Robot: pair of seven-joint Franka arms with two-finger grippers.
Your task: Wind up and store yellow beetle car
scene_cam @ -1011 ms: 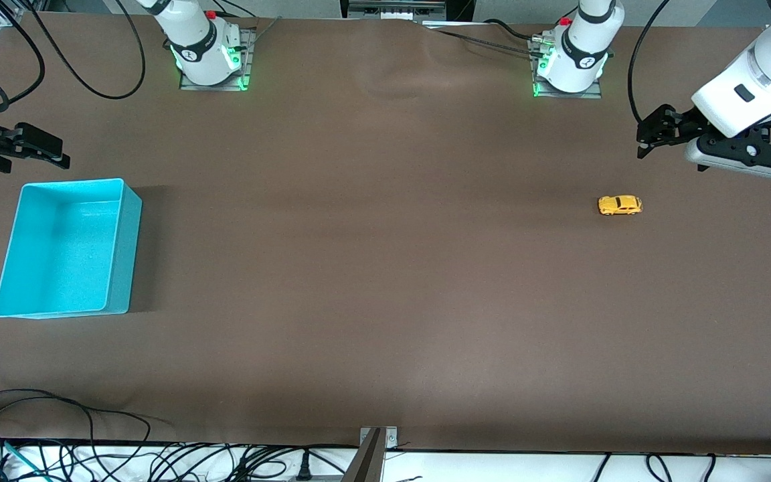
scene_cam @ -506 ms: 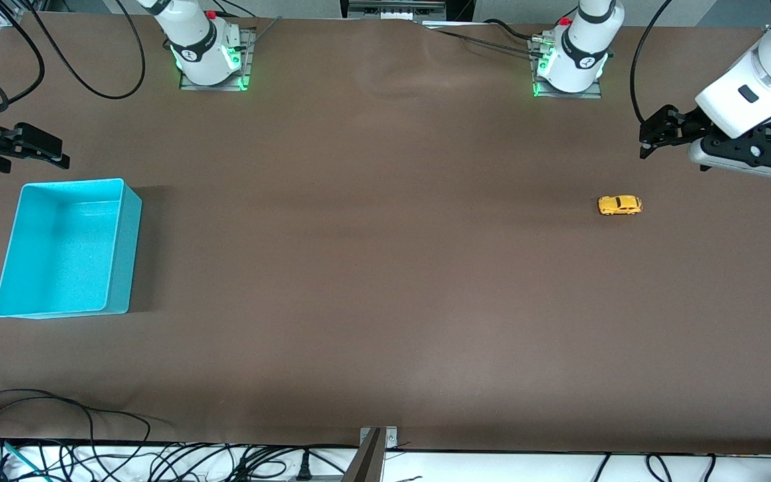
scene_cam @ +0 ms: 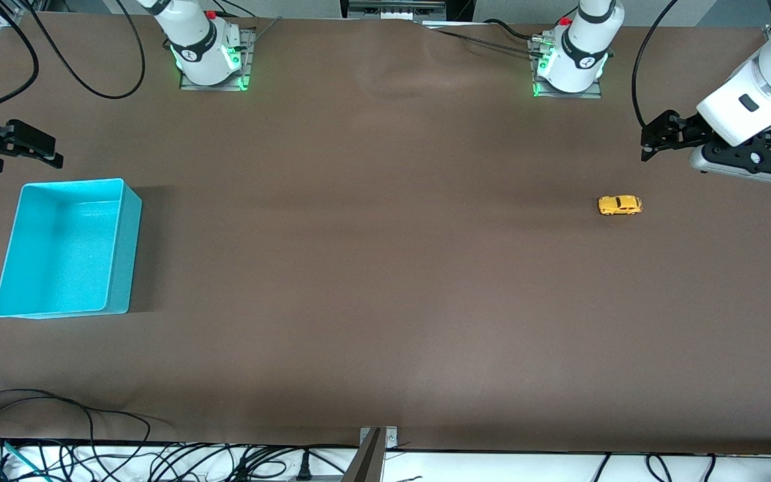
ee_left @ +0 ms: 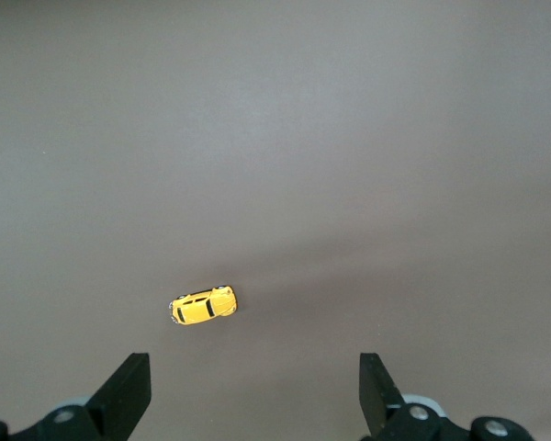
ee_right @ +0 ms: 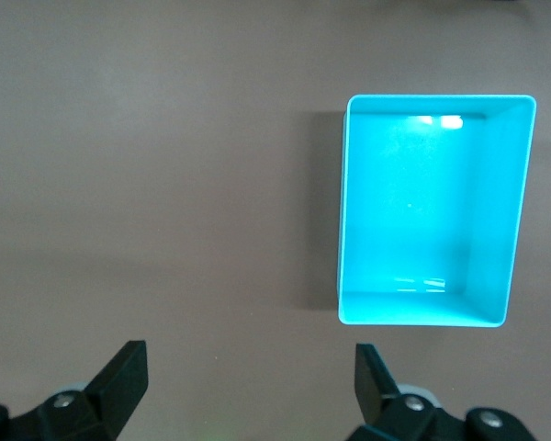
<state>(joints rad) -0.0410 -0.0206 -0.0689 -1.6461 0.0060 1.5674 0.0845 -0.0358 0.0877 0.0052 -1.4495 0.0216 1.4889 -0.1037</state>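
The yellow beetle car [scene_cam: 620, 205] [ee_left: 203, 305] stands on its wheels on the brown table, toward the left arm's end. My left gripper [scene_cam: 652, 140] [ee_left: 253, 390] hangs open above the table beside the car, with nothing between its fingers. At the right arm's end of the table my right gripper [scene_cam: 44, 148] [ee_right: 250, 381] is open and holds nothing. It hovers just past the turquoise bin [scene_cam: 116, 251] [ee_right: 519, 211], whose inside holds nothing.
The two arm bases [scene_cam: 208, 57] [scene_cam: 571, 63] stand along the table's back edge. Cables [scene_cam: 57, 428] lie off the table edge nearest the camera, beside a small metal bracket [scene_cam: 373, 448].
The left arm's wrist has barely moved. The right gripper has barely moved either. The car and bin have not moved.
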